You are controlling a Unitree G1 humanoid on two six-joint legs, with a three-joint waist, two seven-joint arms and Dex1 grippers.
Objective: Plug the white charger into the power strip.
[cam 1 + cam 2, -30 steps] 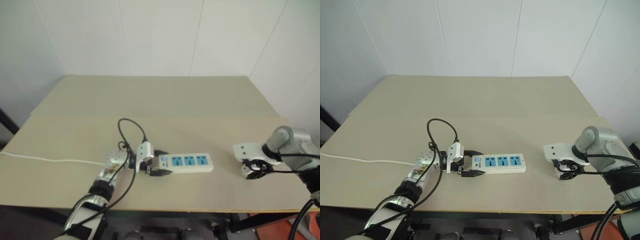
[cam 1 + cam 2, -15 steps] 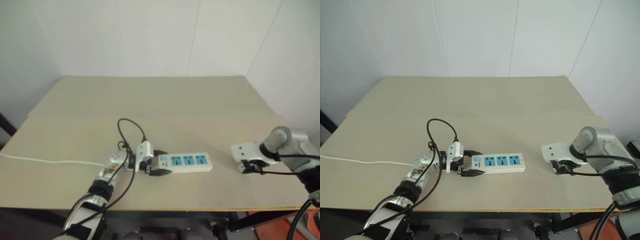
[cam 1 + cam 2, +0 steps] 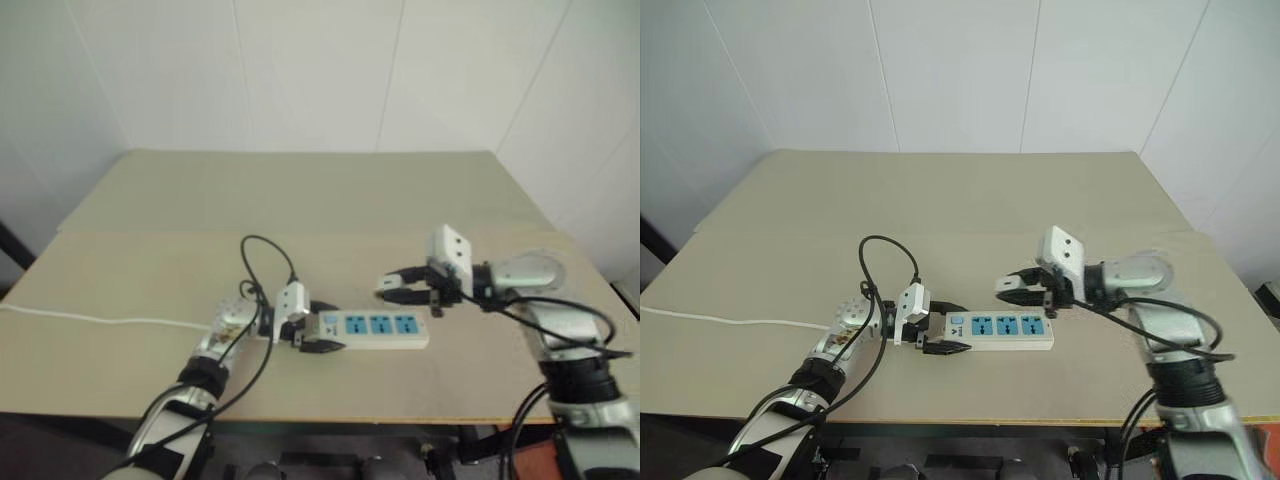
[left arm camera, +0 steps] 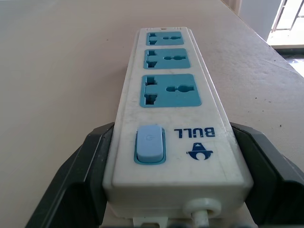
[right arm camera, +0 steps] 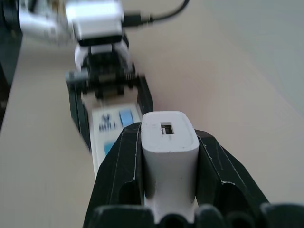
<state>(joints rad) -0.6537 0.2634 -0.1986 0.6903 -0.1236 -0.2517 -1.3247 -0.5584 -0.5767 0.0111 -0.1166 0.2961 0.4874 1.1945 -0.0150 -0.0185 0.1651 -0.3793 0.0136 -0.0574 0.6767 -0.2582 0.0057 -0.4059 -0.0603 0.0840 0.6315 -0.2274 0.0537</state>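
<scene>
The power strip [image 3: 375,328] is a long white bar with three blue sockets, lying flat on the table near its front edge. My left gripper [image 3: 322,327] is shut on its switch end, one black finger [image 4: 80,171] on each long side. My right gripper [image 3: 1002,288] hovers just above and behind the strip's sockets, pointing left. It is shut on the white charger [image 5: 168,147], a small rounded block with a USB port in the end that faces the wrist camera. The charger's prongs are hidden.
The strip's thin white cord [image 3: 90,320] runs left across the beige table [image 3: 320,200] to its left edge. A black cable [image 3: 265,255] loops up from my left wrist. White walls stand behind the table.
My right arm has swung left and upward from the table's right edge to just above the strip, carrying the charger. Its gripper turned to point left. The left gripper and the strip stayed put.
</scene>
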